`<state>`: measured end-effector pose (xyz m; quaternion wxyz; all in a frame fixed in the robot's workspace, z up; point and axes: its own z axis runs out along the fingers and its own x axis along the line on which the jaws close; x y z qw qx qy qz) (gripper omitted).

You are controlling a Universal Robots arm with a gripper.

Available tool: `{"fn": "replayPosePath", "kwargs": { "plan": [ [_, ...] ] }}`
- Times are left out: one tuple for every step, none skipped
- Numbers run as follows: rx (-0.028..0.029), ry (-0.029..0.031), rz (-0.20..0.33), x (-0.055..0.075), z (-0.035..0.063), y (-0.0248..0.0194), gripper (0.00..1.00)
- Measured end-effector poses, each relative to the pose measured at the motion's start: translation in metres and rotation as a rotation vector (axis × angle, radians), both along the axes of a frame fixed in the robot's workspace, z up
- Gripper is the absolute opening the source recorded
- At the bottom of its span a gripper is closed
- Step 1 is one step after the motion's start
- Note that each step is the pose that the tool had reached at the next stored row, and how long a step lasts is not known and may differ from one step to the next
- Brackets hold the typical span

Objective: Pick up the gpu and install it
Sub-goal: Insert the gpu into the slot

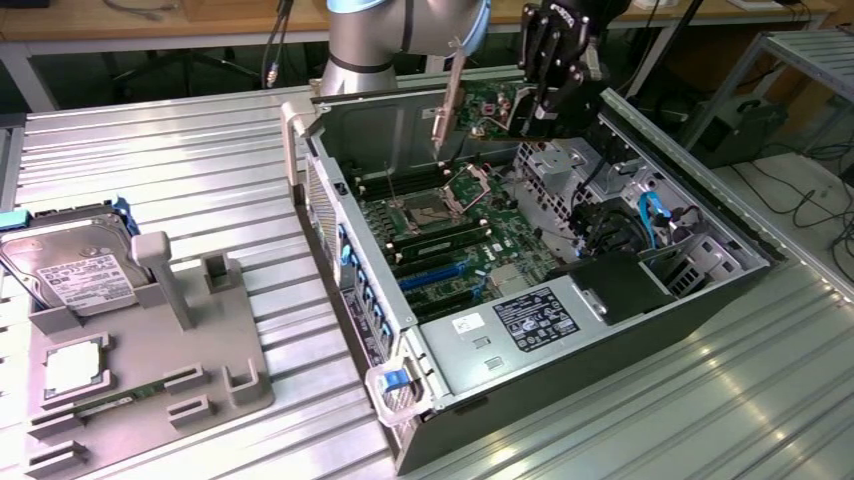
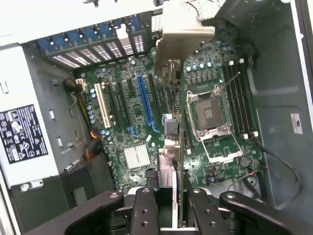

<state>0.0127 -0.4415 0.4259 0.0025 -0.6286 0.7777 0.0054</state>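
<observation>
**Exterior view.** The gripper (image 1: pixel 541 112), its fingers clamped on the gpu (image 1: pixel 483 105), holds the card upright on edge above the open computer case (image 1: pixel 387 120). The card's pale bracket (image 1: pixel 451 95) is at its 9 o'clock end. At 9 o'clock of the case, a hard drive (image 1: pixel 67 265) rests on a gray fixture (image 1: pixel 200 345).

**Wrist view.** The gpu appears edge-on between the fingers (image 2: pixel 144 210), over the motherboard (image 2: pixel 127 127) and beside the CPU socket (image 2: pixel 208 112).

Arm (image 1: pixel 400 30) ran off top edge of exterior view. Graphics card (image 2: pixel 171 73) showed edge-on from wrist, fan face hidden, near end buried in gripper (image 2: pixel 170 198). Holder (image 1: pixel 147 300) hid hard drive's (image 1: pixel 67 265) foot. Sticker (image 1: pixel 538 320) print was too small to read.
</observation>
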Motion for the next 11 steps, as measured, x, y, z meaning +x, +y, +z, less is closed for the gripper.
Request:
{"fn": "replayPosePath", "kwargs": {
  "plan": [
    [0.0000, 0.0000, 0.016, 0.0000, 0.0000, 0.0000, 0.28],
    [0.0000, 0.0000, 0.034, 0.0000, 0.0000, 0.0000, 0.28],
    [0.0000, 0.0000, 0.064, 0.0000, 0.0000, 0.0000, 0.28],
    [0.0000, 0.0000, 0.098, 0.0000, 0.0000, 0.0000, 0.28],
    [-0.0001, 0.0000, 0.129, 0.0000, 0.0000, 0.0000, 0.28],
    [0.0001, 0.0000, 0.149, 0.0000, 0.0000, 0.0000, 0.28],
    [0.0000, 0.0000, 0.165, 0.0000, 0.0000, 0.0000, 0.28],
    [0.0000, 0.0000, 0.178, 0.0000, 0.0000, 0.0000, 0.28],
    [-0.0001, 0.0000, 0.194, 0.0000, 0.0000, 0.0000, 0.28],
    [-0.0001, 0.0000, 0.209, 0.0000, 0.0000, 0.0000, 0.28],
    [0.0000, 0.0000, 0.224, 0.0000, 0.0000, 0.0000, 0.28]
  ]
}}
